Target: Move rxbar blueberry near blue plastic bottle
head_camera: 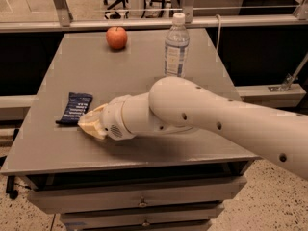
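Observation:
The rxbar blueberry (75, 108), a flat dark navy bar with white text, lies on the left part of the grey table (134, 71). My gripper (89, 123) is low over the table, right beside the bar's right edge and touching or nearly touching it. The blue plastic bottle (176, 46), clear with a white cap and blue-and-white label, stands upright at the back, right of centre, far from the bar. My white arm (207, 119) reaches in from the right across the front of the table.
A red apple (116, 37) sits at the back, left of the bottle. The table has drawers (139, 201) below its front edge. A metal rail (144, 23) and chairs stand behind the table.

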Action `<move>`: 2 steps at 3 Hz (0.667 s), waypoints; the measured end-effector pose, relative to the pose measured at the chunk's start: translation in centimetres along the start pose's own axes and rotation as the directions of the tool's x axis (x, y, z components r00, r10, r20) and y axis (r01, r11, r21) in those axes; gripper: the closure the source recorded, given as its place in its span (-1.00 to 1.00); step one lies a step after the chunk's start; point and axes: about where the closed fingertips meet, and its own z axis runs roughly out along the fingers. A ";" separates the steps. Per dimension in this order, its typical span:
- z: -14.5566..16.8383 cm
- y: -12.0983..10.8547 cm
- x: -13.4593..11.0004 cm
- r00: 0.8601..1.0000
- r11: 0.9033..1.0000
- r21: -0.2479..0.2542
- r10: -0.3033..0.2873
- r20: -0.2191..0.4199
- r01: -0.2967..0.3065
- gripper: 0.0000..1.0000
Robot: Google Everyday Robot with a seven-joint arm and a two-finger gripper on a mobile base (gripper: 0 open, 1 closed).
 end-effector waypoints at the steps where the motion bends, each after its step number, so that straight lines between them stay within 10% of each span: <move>1: 0.0 0.2 -0.2 1.000 1.000 -0.001 -0.005 -0.001 0.005 0.25; 2: -0.3 -0.2 -0.8 0.999 0.999 0.004 -0.046 -0.008 0.046 -0.20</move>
